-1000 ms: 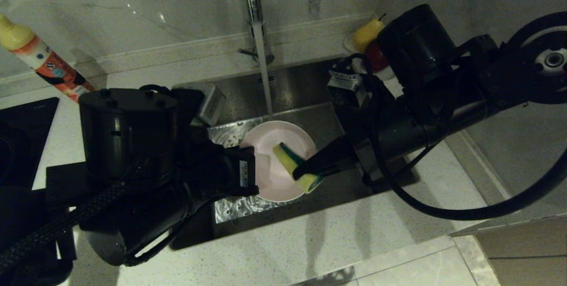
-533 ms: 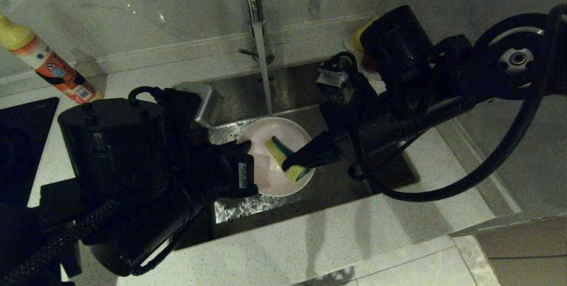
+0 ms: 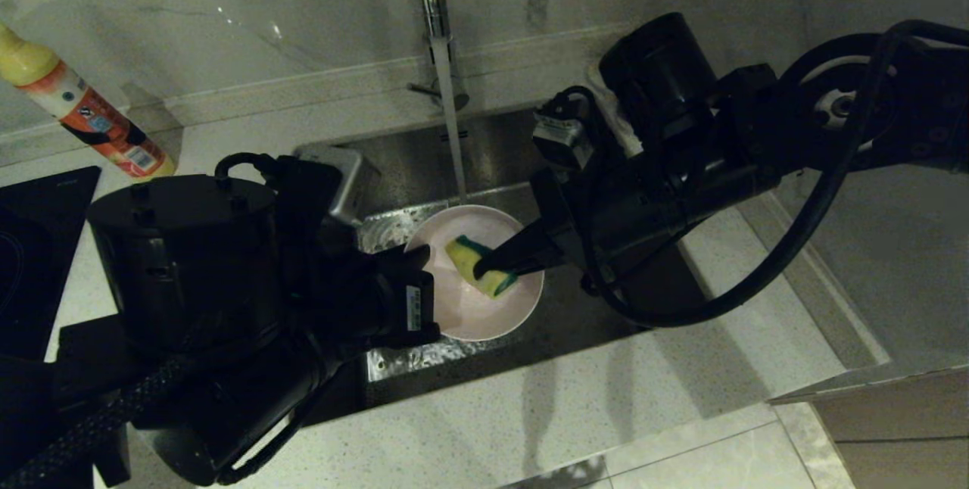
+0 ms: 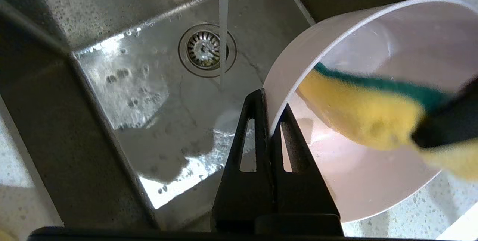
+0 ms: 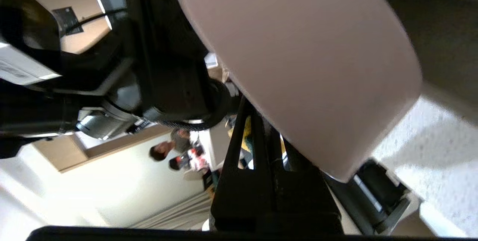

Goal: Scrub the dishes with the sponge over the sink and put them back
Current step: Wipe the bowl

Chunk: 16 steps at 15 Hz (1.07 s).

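Over the sink (image 3: 500, 148) a pale pink bowl (image 3: 462, 315) hangs tilted, its opening turned up toward the head camera. My left gripper (image 3: 419, 254) is shut on its left rim; the left wrist view shows the left gripper (image 4: 269, 103) with one finger inside and one outside the bowl (image 4: 373, 181). My right gripper (image 3: 492, 268) is shut on the yellow and green sponge (image 3: 471, 260), which presses against the bowl's inner wall. In the left wrist view the sponge (image 4: 358, 114) is blurred. The right gripper (image 5: 257, 114) reaches into the bowl.
Water runs from the chrome tap (image 3: 431, 4) down past the bowl's far rim to the drain strainer (image 4: 204, 49). A yellow-capped bottle (image 3: 76, 110) stands on the counter at the far left, beside a black cooktop (image 3: 30, 232). Speckled counter (image 3: 568, 406) borders the sink's near edge.
My right gripper has slid the sponge leftward, away from the bowl's right rim. The right arm followed, now hiding the fruit behind it. The left arm shifted slightly left.
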Motion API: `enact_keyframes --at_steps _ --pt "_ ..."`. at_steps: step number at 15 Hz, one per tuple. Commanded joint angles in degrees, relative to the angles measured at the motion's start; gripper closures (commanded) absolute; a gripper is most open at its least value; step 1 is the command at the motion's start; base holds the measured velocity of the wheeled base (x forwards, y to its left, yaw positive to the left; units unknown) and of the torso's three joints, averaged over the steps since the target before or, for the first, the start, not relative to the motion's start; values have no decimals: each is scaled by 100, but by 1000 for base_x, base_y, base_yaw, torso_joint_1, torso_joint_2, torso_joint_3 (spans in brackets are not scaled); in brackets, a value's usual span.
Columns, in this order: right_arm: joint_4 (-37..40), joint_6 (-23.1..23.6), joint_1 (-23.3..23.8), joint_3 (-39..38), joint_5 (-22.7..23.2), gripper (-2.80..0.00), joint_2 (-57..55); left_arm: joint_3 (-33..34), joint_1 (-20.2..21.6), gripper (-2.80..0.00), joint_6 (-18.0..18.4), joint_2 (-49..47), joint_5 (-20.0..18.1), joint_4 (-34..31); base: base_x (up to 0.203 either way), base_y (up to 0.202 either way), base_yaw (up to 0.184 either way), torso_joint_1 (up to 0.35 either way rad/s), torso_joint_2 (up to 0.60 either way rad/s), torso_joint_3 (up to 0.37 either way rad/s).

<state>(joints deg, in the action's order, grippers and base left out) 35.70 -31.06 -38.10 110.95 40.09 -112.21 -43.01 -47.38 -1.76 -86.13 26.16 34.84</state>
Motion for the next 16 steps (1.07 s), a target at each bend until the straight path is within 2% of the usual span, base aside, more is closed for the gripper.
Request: enact_keyframes --at_steps 1,11,16 --pt "-28 -14 59 6 8 0 64 94 -25 0 0 68 12 23 0 0 0 0 0 0" --pt "227 -6 162 -20 16 0 314 292 1 0 42 98 29 115 0 0 0 0 0 0" --pt "406 3 113 -300 16 0 382 82 63 0 279 26 187 304 0 0 0 0 0 0"
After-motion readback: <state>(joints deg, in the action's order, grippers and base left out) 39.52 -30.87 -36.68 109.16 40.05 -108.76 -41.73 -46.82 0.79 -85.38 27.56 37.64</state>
